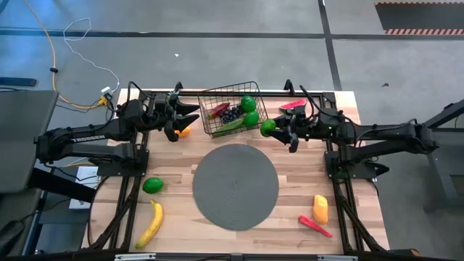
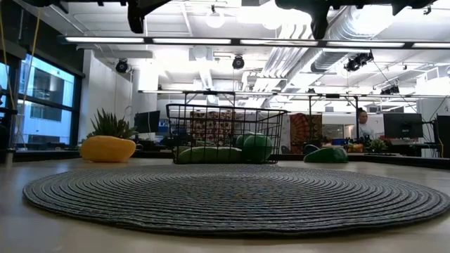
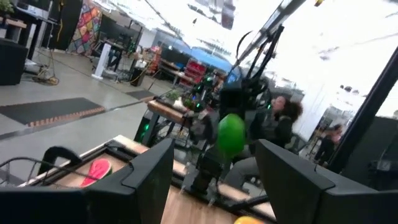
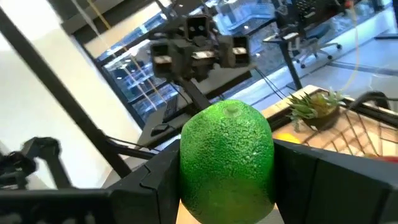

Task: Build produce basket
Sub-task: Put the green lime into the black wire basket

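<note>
The black wire basket (image 1: 233, 109) stands at the table's far middle, with limes, dark grapes, a red chilli and a cucumber in it. It also shows in the low view (image 2: 225, 133). My right gripper (image 1: 274, 130) is just right of the basket, shut on a green lime (image 4: 227, 158). My left gripper (image 1: 187, 116) hovers open and empty left of the basket, above an orange-yellow piece (image 1: 184, 132). In the left wrist view its fingers (image 3: 149, 177) stand apart, with the lime (image 3: 231, 132) beyond them. My right gripper pinches the lime's two opposite sides (image 4: 186, 168) between its two fingers. The fingers lie about level and come from the table's right side. The lime (image 1: 267, 127) sits at the finger ends and is lifted clear of the table.
A round grey mat (image 1: 235, 186) fills the table's middle. A watermelon slice (image 1: 293, 104) lies at the far right. A lime (image 1: 152, 185) and a banana (image 1: 151, 223) lie near left. An orange-yellow piece (image 1: 320, 209) and a red chilli (image 1: 315, 226) lie near right.
</note>
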`<state>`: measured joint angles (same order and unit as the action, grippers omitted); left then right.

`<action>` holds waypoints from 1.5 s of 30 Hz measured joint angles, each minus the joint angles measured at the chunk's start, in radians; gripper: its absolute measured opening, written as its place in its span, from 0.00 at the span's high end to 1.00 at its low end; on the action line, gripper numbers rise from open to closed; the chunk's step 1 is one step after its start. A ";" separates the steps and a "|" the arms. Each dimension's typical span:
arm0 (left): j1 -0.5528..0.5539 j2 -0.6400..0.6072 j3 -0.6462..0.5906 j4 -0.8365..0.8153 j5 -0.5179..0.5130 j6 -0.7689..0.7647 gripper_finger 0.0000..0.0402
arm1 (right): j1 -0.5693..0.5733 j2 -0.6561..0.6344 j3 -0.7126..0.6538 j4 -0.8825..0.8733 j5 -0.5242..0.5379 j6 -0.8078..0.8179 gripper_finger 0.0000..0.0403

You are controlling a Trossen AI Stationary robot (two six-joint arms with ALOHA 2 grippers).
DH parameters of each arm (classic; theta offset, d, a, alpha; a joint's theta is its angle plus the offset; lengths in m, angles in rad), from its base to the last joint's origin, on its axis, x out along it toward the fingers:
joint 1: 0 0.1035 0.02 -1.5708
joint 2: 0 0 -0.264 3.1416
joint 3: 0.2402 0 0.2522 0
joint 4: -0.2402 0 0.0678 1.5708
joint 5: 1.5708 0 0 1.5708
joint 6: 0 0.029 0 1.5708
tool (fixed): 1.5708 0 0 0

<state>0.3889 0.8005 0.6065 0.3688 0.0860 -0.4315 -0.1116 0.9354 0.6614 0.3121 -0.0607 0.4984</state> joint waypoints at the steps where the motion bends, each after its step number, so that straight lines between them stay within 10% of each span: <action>1: 0.000 0.000 0.000 0.018 0.000 -0.008 0.46 | 0.000 0.013 0.006 -0.010 0.010 -0.001 0.57; 16: -0.006 0.000 0.002 0.212 0.016 -0.002 0.46 | -0.163 0.562 0.632 -0.503 0.052 -0.300 0.57; 31: -0.006 0.000 0.002 0.204 0.016 0.001 0.46 | -0.248 1.148 1.043 -0.641 -0.023 0.054 0.57; 45: -0.006 0.000 0.002 0.204 0.016 0.016 0.46 | -0.248 1.301 1.133 -0.697 -0.020 0.201 0.57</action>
<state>0.3832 0.8001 0.6083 0.5724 0.1020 -0.4160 -0.3599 2.2363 1.7939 -0.3849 -0.0807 0.6992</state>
